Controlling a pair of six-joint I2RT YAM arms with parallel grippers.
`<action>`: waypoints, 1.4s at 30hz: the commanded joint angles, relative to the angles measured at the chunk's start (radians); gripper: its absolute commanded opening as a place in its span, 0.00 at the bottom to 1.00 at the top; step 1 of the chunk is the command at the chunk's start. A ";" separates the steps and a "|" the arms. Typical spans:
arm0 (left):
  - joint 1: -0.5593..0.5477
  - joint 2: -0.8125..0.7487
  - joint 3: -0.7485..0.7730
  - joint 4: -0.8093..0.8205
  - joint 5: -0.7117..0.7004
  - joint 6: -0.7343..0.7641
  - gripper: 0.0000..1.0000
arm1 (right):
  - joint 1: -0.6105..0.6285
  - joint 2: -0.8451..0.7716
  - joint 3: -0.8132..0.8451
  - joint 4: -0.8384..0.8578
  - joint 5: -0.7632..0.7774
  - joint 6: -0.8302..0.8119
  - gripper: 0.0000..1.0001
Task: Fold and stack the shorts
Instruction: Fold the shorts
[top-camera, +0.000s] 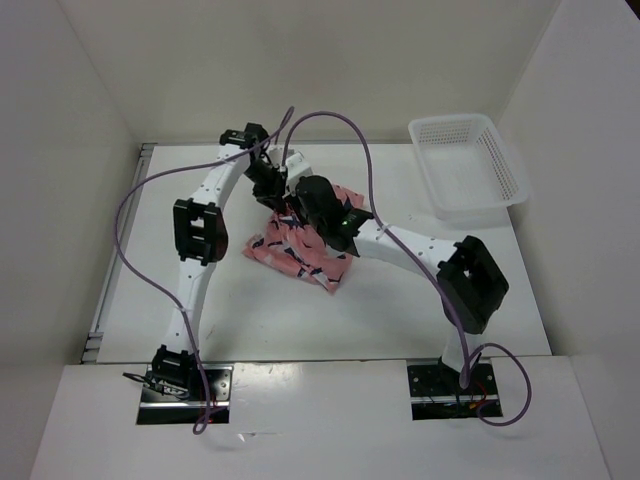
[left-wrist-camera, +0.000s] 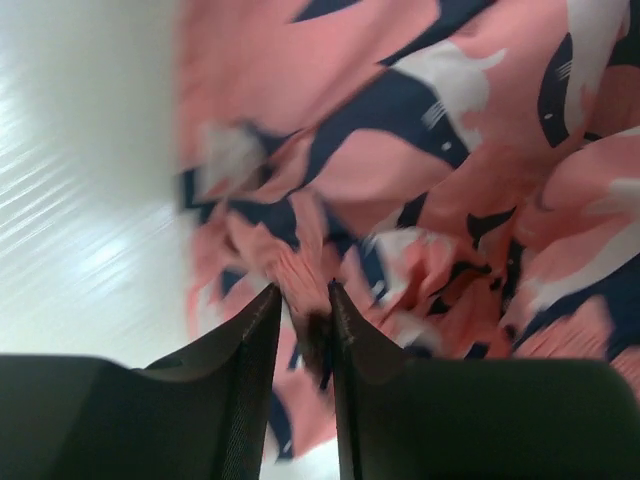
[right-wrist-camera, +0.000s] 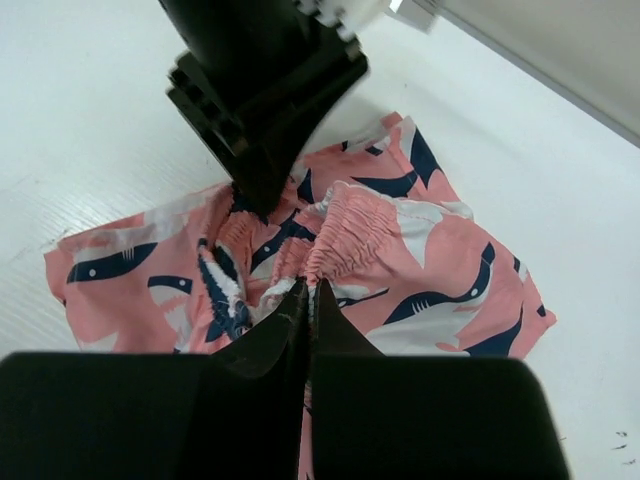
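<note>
The salmon-pink shorts (top-camera: 292, 252) with navy and white sharks lie bunched at the middle of the table. In the left wrist view the shorts (left-wrist-camera: 450, 150) fill the middle and right of the frame, blurred. My left gripper (left-wrist-camera: 303, 290) holds a gathered fold of them between narrowly parted jaws. My right gripper (right-wrist-camera: 310, 288) is shut above the elastic waistband of the shorts (right-wrist-camera: 420, 270). From above, the left gripper (top-camera: 276, 190) and right gripper (top-camera: 299, 207) meet close together over the far edge of the shorts. The left gripper's black body (right-wrist-camera: 260, 100) hangs just beyond the right fingertips.
A white mesh basket (top-camera: 468, 165) stands at the far right of the white table (top-camera: 400, 320). Purple cables (top-camera: 340, 118) arc over both arms. White walls close the table on the left, back and right.
</note>
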 joint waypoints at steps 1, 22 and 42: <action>-0.073 0.027 0.056 -0.031 0.036 0.004 0.34 | -0.006 0.016 -0.009 0.086 0.004 -0.030 0.00; 0.056 -0.255 -0.376 0.367 0.197 0.004 1.00 | -0.006 0.139 0.014 0.172 0.092 -0.055 0.44; -0.019 -0.573 -0.823 0.366 0.160 0.004 1.00 | -0.064 -0.130 -0.098 -0.038 0.127 -0.018 0.79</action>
